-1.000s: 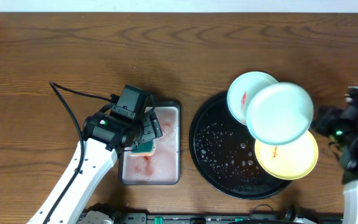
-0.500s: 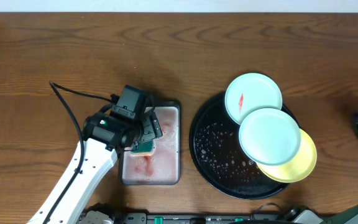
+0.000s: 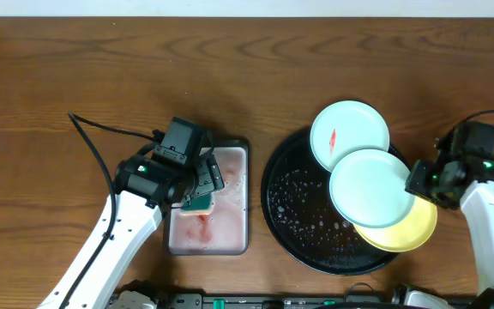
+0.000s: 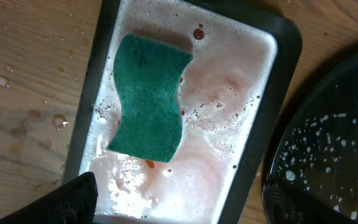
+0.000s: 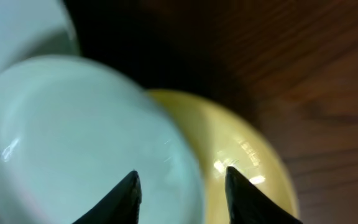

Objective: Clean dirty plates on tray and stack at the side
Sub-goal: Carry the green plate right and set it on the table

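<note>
- Three plates (image 3: 350, 137) overlapping at the black tray's (image 3: 298, 232) right rim.
- Right fingers (image 5: 126, 196) half-parted, empty, beside the clean mint plate (image 3: 371, 187); left fingers (image 4: 67, 199) wide, empty.
- Risks skidding it off the yellow plate (image 3: 414, 230) if nudged.

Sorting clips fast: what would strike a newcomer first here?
Overlapping at the right side of the black tray: a red-smeared mint plate at the back, a clean mint plate on top, a yellow plate beneath, the right gripper open at their edge. Left of the tray, a green sponge lies in a grey pan of pinkish foamy water.
</note>
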You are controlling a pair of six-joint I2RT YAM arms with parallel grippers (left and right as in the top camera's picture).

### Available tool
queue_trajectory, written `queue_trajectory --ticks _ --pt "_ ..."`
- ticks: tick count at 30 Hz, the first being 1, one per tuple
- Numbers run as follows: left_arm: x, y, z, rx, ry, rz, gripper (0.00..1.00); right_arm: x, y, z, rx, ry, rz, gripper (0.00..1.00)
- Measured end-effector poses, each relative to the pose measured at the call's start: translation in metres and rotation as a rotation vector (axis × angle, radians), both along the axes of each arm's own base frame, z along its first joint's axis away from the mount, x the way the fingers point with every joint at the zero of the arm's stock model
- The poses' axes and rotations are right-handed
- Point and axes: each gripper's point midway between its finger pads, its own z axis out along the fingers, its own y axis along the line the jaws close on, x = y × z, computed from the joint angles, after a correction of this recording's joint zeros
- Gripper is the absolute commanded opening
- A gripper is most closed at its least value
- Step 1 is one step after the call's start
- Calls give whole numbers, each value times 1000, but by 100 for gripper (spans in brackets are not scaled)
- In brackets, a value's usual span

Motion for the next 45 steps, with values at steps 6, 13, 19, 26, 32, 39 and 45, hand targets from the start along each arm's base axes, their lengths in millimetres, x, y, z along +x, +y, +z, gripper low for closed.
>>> queue_trajectory --ticks 6,13,19,26,32,39,45 --pt "0 0 0 0 0 0 85 29 -14 1 -107 -84 -15 40" --pt "0 0 0 0 0 0 85 25 9 -28 -3 6 139 46" --pt "0 0 0 0 0 0 85 25 15 -30 23 8 196 36" --pt "0 0 0 0 0 0 85 30 16 -34 25 2 211 1" --pt "0 0 0 0 0 0 86 28 18 -40 39 17 215 1" --pt "0 0 0 0 0 0 85 27 18 -11 15 -63 216 1" --pt "0 0 0 0 0 0 86 31 20 37 -23 -233 212 1"
